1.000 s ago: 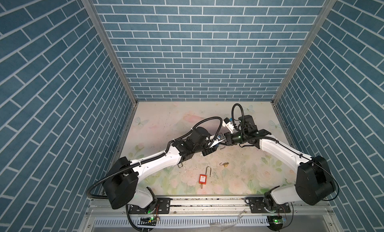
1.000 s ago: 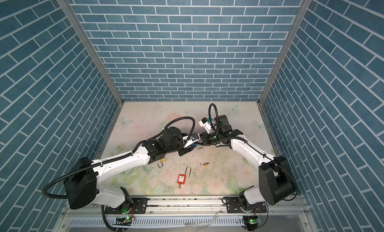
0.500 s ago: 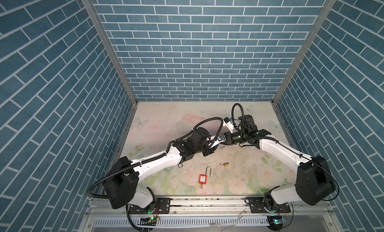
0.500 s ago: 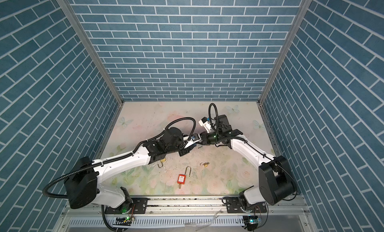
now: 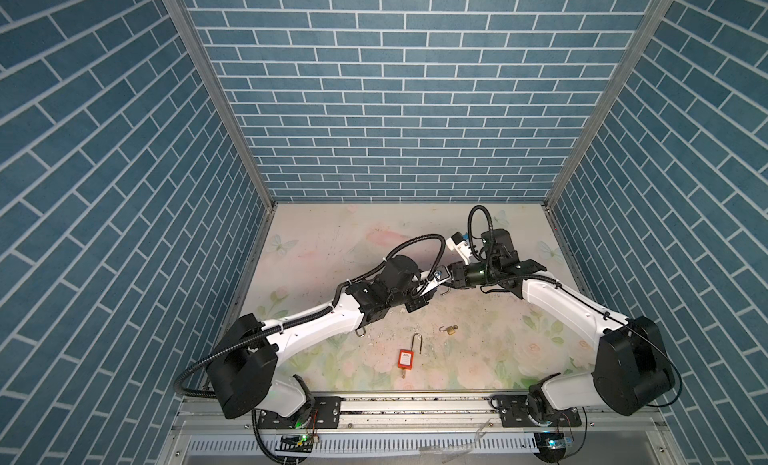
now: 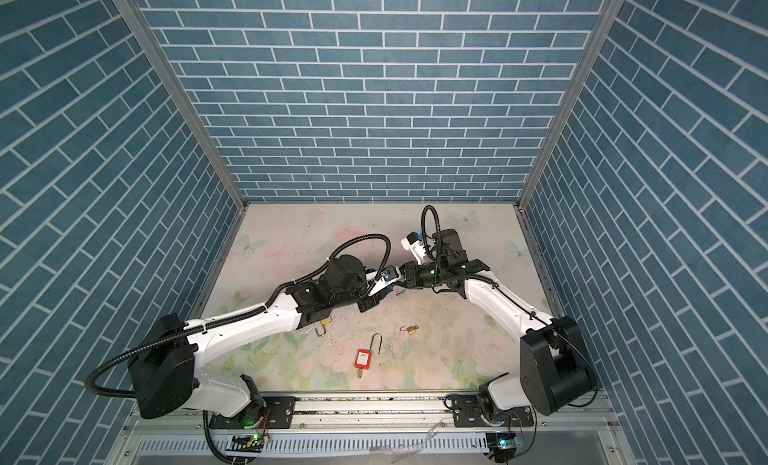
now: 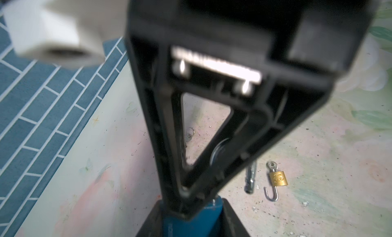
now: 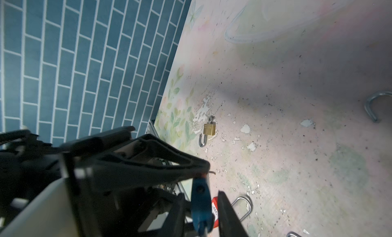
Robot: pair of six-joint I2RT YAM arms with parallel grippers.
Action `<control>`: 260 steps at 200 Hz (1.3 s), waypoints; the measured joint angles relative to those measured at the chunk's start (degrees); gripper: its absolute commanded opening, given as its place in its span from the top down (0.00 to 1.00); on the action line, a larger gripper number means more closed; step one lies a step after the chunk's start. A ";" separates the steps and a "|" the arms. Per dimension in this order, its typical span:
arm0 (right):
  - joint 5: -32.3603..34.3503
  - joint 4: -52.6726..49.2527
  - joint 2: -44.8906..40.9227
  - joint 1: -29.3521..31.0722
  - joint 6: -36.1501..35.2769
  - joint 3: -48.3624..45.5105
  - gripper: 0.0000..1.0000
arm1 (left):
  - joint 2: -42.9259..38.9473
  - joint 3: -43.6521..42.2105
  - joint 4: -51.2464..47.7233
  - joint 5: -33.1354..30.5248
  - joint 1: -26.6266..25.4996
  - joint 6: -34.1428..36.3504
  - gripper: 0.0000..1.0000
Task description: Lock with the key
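Observation:
Both grippers meet above the middle of the floral floor. A blue padlock sits between the fingers of my left gripper, which is shut on its narrow sides. It shows in both top views. Its open steel shackle hangs below it. My right gripper is open, with a narrow blue piece between its fingers and a gap on each side. Whether that piece is the lock's edge or the key's head I cannot tell.
On the floor lie a red padlock with a long open shackle and a small brass padlock. Another brass padlock lies under my left forearm. Blue brick walls close three sides.
My right gripper's jaws have parted from the blue piece. My left gripper closed a little on the padlock earlier and has held since. Both arms have hardly moved.

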 measured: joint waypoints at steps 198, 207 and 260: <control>2.14 -7.87 -7.65 -1.07 -3.26 -5.97 0.68 | 0.09 -3.10 7.50 7.50 3.82 -1.49 1.00; 2.64 -7.82 -6.91 -1.05 -3.45 -5.46 0.70 | 0.09 -3.10 7.43 7.76 3.82 -1.49 1.00; 4.90 -7.54 -2.69 -1.33 -3.34 -1.70 0.76 | -0.28 -3.10 7.19 9.16 3.85 -1.49 1.00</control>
